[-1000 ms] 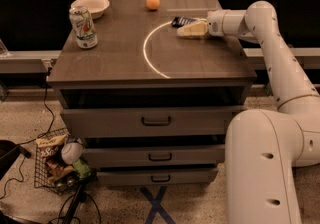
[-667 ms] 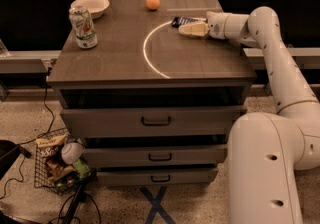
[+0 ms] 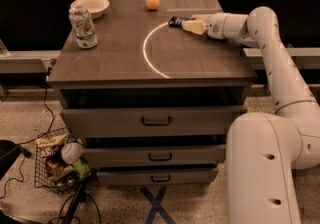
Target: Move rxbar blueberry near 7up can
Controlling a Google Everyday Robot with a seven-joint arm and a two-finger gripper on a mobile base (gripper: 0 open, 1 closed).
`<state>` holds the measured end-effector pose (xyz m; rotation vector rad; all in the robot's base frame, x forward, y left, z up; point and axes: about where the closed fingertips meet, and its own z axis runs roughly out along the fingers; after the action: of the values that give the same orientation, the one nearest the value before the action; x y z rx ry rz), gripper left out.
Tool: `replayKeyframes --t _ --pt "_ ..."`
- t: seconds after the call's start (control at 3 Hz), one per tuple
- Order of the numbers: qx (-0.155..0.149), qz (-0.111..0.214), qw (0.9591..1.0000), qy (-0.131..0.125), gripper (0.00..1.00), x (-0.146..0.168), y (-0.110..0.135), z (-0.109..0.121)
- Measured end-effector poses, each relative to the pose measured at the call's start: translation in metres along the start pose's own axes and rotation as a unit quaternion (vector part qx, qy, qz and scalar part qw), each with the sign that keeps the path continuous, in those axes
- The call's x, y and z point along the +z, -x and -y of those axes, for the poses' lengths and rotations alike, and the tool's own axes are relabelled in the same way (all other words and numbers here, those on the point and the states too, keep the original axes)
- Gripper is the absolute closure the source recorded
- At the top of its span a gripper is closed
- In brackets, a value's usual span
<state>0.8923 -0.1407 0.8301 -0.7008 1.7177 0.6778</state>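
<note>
Rxbar (image 3: 175,20) sits toward the rear of the desk (image 3: 200,63), at the tip of the pincer (image 3: 192,26); whether it is held cannot be told. Done well, it travels low across and stops just beside the can (image 3: 84,27), never bumping it.

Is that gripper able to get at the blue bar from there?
Probably yes: the gripper sits right at one end of the bar, low over the tabletop, with nothing between them.

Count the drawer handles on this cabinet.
3 drawer handles: top handle, middle handle, bottom handle, each centred on its drawer front. None looks hidden. The gripper is above, over the cabinet top, at the rxbar blueberry.
</note>
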Motion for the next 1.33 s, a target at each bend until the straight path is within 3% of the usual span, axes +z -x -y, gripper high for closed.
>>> replayKeyframes --t 0.33,0.67,1.33 --pt "0.0 0.0 1.0 0.0 0.88 0.0001 0.0 -0.0001" --pt "0.0 -0.001 1.0 0.002 1.0 0.0031 -0.001 -0.0016" --pt "-0.001 -0.002 1.0 0.002 1.0 0.0036 0.0 -0.0023"
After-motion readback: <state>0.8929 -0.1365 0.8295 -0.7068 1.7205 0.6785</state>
